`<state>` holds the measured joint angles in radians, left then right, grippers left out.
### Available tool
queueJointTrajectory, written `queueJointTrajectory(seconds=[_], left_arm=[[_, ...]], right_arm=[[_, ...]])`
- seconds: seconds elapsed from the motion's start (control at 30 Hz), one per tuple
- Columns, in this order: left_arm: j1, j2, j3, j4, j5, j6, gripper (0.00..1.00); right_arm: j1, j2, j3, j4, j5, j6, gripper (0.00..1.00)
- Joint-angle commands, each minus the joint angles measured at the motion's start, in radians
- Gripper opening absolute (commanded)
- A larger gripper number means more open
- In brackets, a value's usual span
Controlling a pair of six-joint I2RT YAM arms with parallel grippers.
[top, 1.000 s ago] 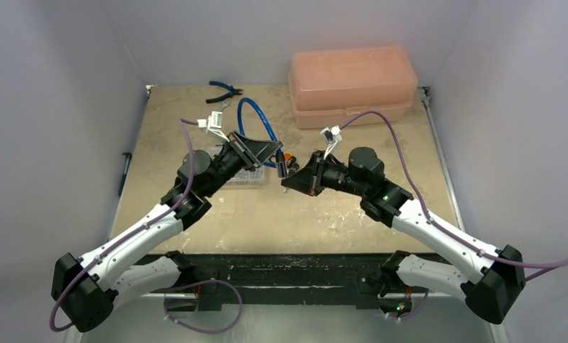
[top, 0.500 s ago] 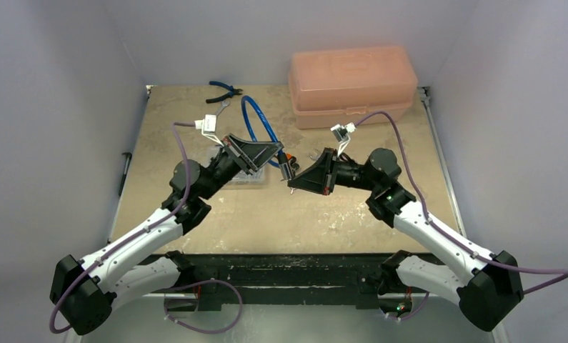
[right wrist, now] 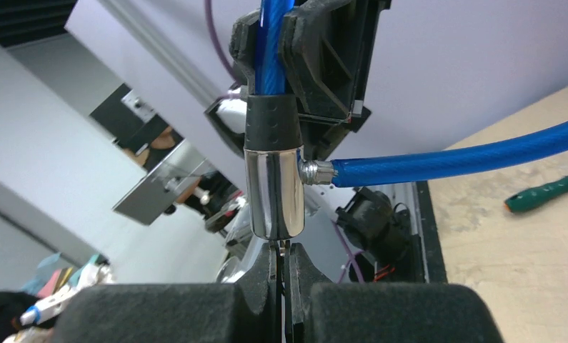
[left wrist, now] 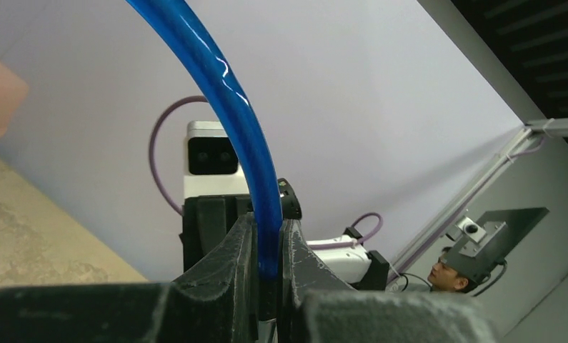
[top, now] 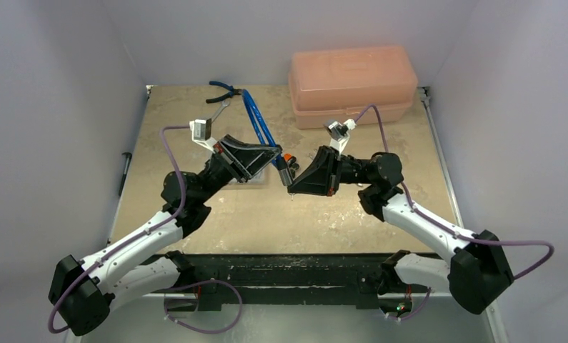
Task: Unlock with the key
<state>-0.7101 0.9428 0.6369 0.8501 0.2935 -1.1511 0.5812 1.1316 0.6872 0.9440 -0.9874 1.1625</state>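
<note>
No readable text, label, brand or number in any view, as far as I see. Top view, upper right: peach plastic box [top: 352, 78], surface looks plain to me. Right wrist view, centre: chrome lock barrel [right wrist: 272, 189], only reflections, no marking I can read.

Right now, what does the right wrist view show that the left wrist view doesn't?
Only the right wrist view: the chrome lock barrel, the key pinched in the right gripper at the barrel's underside, and a green screwdriver on the table. Only the left wrist view: the right arm's white wrist camera. Both: the blue cable clamped in the left gripper.
</note>
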Motion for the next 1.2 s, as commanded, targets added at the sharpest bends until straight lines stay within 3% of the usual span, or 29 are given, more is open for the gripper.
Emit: queueJointTrajectory(seconds=[0.0, 0.23, 0.53, 0.73, 0.93, 1.03, 1.17], left_arm=[[-0.058, 0.005, -0.046, 0.099, 0.219, 0.011, 0.00], [-0.077, 0.032, -0.057, 0.237, 0.310, 0.044, 0.00], [-0.077, 0.086, -0.051, 0.344, 0.422, 0.026, 0.00], [-0.075, 0.029, -0.034, 0.037, 0.235, 0.159, 0.00], [-0.074, -0.024, 0.000, -0.153, 0.079, 0.230, 0.00], [-0.074, -0.049, 0.006, -0.212, 0.010, 0.252, 0.00], [-0.075, -0.065, 0.019, -0.273, -0.054, 0.271, 0.00]], right_arm=[[-0.013, 0.076, 0.024, 0.504, 0.044, 0.246, 0.00], [-0.013, 0.228, 0.078, 0.903, 0.027, 0.539, 0.00], [-0.013, 0.237, 0.122, 0.909, -0.010, 0.569, 0.00], [-0.015, 0.221, 0.080, 0.899, -0.056, 0.567, 0.00], [-0.062, 0.191, -0.009, 0.811, -0.084, 0.546, 0.18], [-0.098, 0.145, -0.046, 0.699, -0.099, 0.481, 0.44], [-0.109, 0.064, -0.066, 0.441, -0.124, 0.315, 0.62]])
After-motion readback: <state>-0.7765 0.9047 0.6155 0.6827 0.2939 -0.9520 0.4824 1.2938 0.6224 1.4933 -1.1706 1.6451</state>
